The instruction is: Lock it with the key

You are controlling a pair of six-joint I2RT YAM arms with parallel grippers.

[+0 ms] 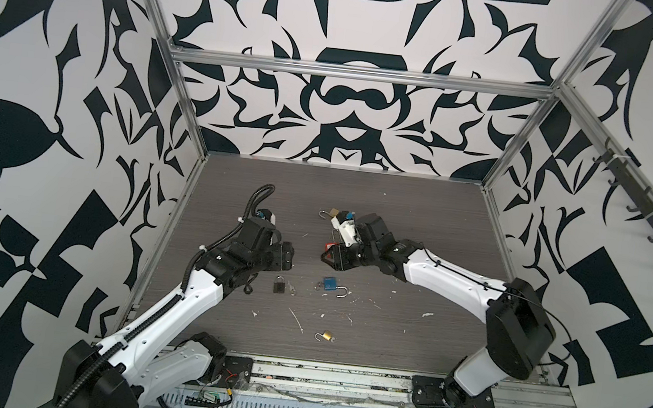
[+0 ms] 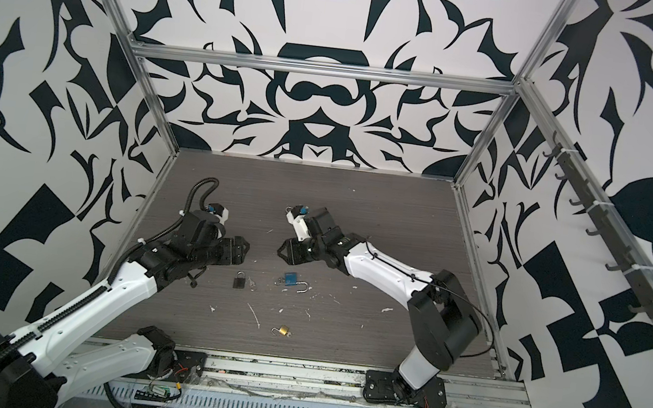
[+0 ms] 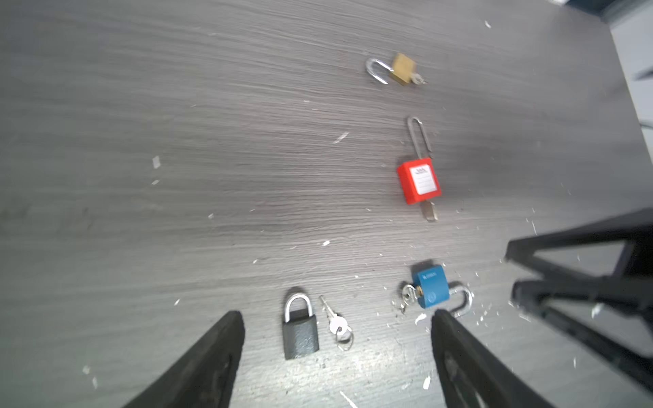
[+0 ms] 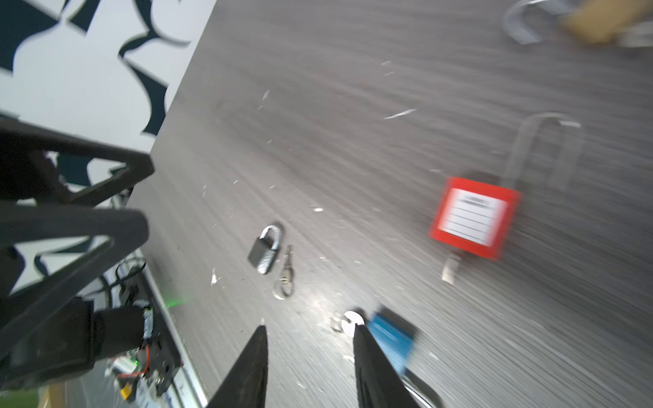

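Table (image 3: 141, 106) shows matt grey wood grain, slightly rough. Black padlock (image 3: 300, 335): dull, pebbly body, bright polished metal loop. Red padlock (image 3: 419, 181) now, smooth plastic (white paper label on its face). Blue padlock (image 3: 431, 286) looks plastic too; key (image 3: 335, 323) beside it all, shiny metal.

red padlock (image 3: 420, 182), blue padlock (image 3: 431, 287), black padlock (image 3: 300, 335), grey table (image 3: 176, 141)

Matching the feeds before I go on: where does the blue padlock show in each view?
Top view: blue padlock near centre, shackle open, right of the black padlock.
Top view: blue padlock likewise near centre.
Left wrist: blue padlock just past one fingertip of the left pincer.
Right wrist: blurred blue padlock partly behind one finger of the right pincer.
Shared landmark: the closed black padlock, seen in all four.
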